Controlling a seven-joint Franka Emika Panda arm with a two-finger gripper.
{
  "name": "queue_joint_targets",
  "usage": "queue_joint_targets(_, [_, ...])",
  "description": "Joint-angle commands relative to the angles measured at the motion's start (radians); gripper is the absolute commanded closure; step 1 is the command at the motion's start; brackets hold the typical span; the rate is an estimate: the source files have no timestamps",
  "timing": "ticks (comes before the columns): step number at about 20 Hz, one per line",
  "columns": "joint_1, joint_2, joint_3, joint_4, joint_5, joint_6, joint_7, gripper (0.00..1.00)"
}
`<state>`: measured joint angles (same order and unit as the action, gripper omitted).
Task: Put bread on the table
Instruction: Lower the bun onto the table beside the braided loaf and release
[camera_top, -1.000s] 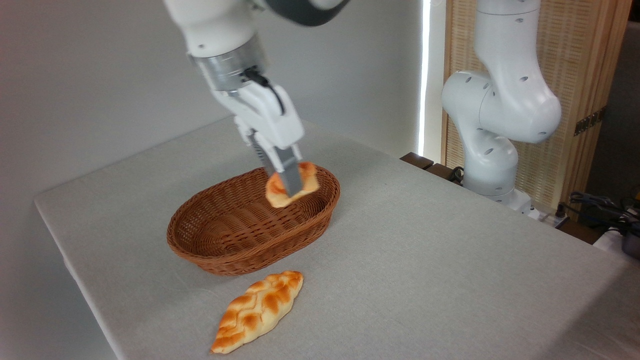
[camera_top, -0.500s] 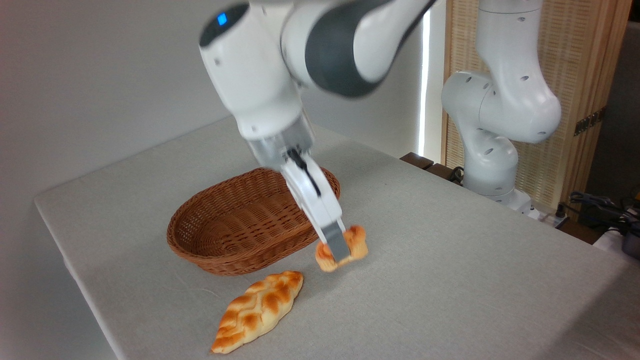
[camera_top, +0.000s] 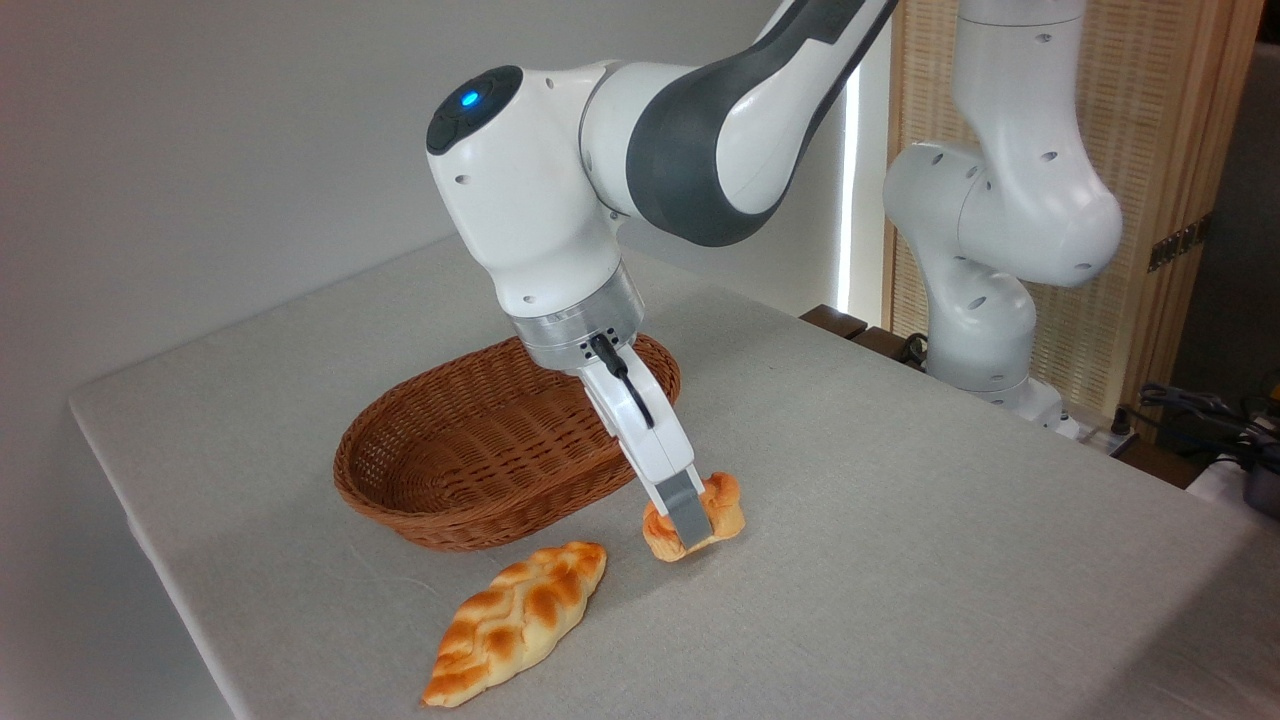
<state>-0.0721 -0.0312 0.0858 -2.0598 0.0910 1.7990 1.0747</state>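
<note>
Hand (camera_top: 693, 525) grips the bread (camera_top: 722, 505) low over the table (camera_top: 900, 520).

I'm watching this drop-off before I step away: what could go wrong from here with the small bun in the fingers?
1. The bread is pinched on edge in the gripper, at or just above the table; on release it may tip or roll.
2. The braided loaf lies close by, to the left; a rolling bun could bump it.
3. The basket sits just behind, so the arm could clip its rim when lifting away.
</note>
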Motion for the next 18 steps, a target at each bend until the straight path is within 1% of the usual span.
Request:
queue_joint_targets(1, [-0.005,-0.019,0.005,-0.017,0.015,0.005,0.019,0.00])
queue_joint_targets(5, [-0.003,-0.026,0.005,-0.010,0.013,-0.006,0.019,0.00])
queue_joint_targets(7, [0.003,-0.056,0.005,0.015,0.012,-0.023,0.014,0.00])
queue_joint_targets(10, [0.006,-0.078,0.006,0.079,-0.014,-0.035,0.005,0.00])
queue_joint_targets(12, [0.023,-0.073,0.006,0.157,-0.063,-0.107,0.005,0.00])
queue_joint_targets(14, [0.040,-0.073,0.006,0.229,-0.089,-0.174,0.005,0.00])
queue_joint_targets(16, [0.048,-0.072,0.005,0.302,-0.126,-0.251,-0.008,0.00])
queue_joint_targets(18, [0.048,-0.072,-0.001,0.361,-0.135,-0.302,-0.068,0.00])
